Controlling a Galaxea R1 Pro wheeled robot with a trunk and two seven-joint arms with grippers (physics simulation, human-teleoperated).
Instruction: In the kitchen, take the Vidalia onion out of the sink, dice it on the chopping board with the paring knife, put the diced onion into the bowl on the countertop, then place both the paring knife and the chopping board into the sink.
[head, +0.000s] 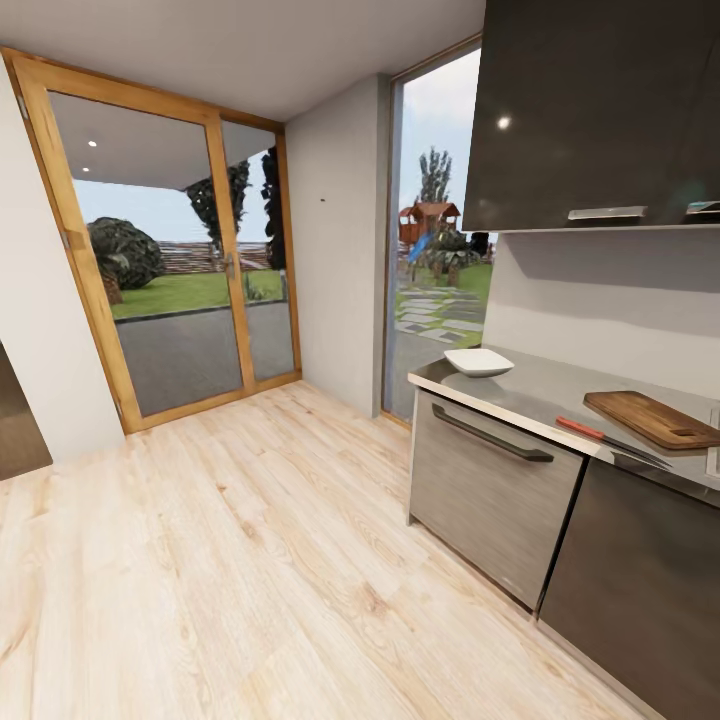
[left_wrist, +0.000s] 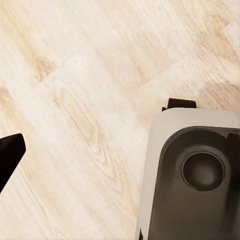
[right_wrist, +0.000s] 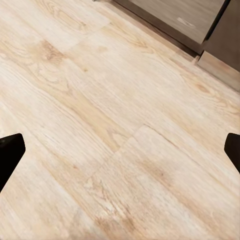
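Note:
The grey countertop (head: 545, 392) runs along the right of the head view. On it, a white squarish bowl (head: 478, 361) sits near the left end. Further right lies the dark brown chopping board (head: 652, 418). The paring knife (head: 600, 435), with its orange-red handle, lies along the counter's front edge beside the board. The sink and the onion are out of view. My left gripper (left_wrist: 120, 150) hangs over the wooden floor, one black fingertip (left_wrist: 10, 152) far to the side, nothing held. My right gripper (right_wrist: 120, 150) is open over bare floor, fingertips wide apart.
Dark grey cabinets with a black bar handle (head: 490, 433) stand under the counter, and a dark wall cabinet (head: 600, 110) hangs above it. A wood-framed glass door (head: 170, 260) closes the far wall. Light wooden floor (head: 250, 560) spreads between. My own base (left_wrist: 195, 175) shows under the left gripper.

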